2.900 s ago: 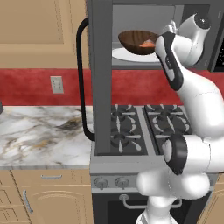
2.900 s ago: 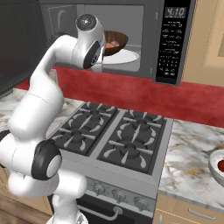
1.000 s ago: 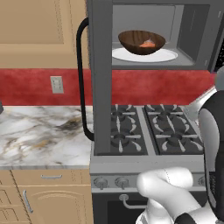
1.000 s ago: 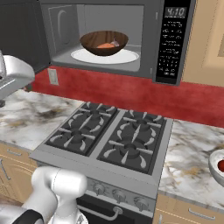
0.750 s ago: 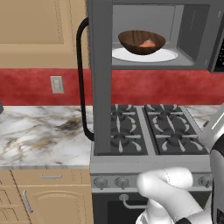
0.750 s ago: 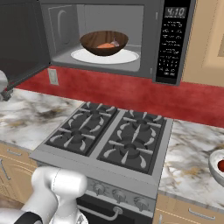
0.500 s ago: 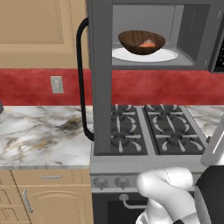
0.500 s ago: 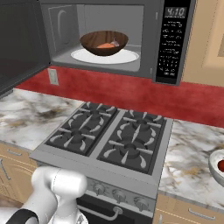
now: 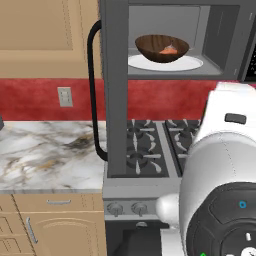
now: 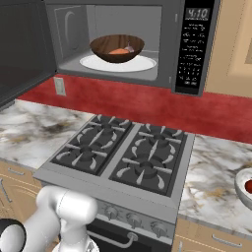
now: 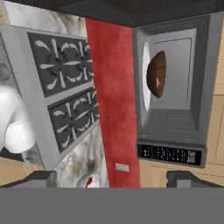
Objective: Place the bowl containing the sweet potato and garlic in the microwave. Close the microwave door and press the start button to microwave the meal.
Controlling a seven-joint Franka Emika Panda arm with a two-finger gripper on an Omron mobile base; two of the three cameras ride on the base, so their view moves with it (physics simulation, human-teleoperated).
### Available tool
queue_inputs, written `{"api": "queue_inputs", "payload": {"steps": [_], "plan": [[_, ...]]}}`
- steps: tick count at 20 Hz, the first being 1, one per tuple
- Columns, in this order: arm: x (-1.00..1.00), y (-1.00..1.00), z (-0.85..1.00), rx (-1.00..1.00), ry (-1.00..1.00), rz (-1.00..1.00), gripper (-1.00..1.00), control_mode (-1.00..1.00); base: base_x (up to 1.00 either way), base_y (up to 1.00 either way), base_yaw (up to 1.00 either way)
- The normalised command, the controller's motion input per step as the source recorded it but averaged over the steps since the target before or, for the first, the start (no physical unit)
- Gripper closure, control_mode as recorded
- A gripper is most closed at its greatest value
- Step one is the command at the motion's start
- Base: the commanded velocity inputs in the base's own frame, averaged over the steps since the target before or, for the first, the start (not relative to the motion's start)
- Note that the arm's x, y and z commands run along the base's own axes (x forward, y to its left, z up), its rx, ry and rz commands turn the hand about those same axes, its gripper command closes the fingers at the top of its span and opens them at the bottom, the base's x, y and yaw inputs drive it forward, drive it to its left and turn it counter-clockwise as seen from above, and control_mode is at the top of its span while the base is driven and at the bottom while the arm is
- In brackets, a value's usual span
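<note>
The dark brown bowl rests on the white turntable inside the open microwave. In it lie the orange sweet potato and the pale garlic. The microwave door stands swung out to the left, edge-on, with its black bar handle facing left. My gripper is open with nothing between its fingertips. It is pulled well back from the microwave; the rolled hand view takes in the bowl and the keypad from afar.
A gas stove sits below the microwave, with marble counter on both sides. A small pale bowl with a red item stands on the right counter. My arm's big white links loom at the lower right of the left base view.
The arm has swung back to the lower left corner of the right base view; its links now bulk large in the left base view. Bowl and door are unchanged.
</note>
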Motion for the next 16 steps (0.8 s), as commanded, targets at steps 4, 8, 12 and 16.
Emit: {"api": "queue_inputs", "payload": {"steps": [4,8,12,16], "plan": [[-0.05,0.68,0.02,-0.26,-0.09,0.0,-1.0,-1.0,0.0,0.0,0.0],[-0.01,0.65,0.0,-0.19,-0.16,0.0,-1.0,-1.0,0.0,0.0,0.0],[0.0,0.71,0.0,-0.17,-0.17,0.0,-1.0,-1.0,0.0,0.0,0.0],[0.0,0.66,0.0,-0.15,-0.11,-0.02,-1.0,-1.0,0.0,0.0,0.0]]}}
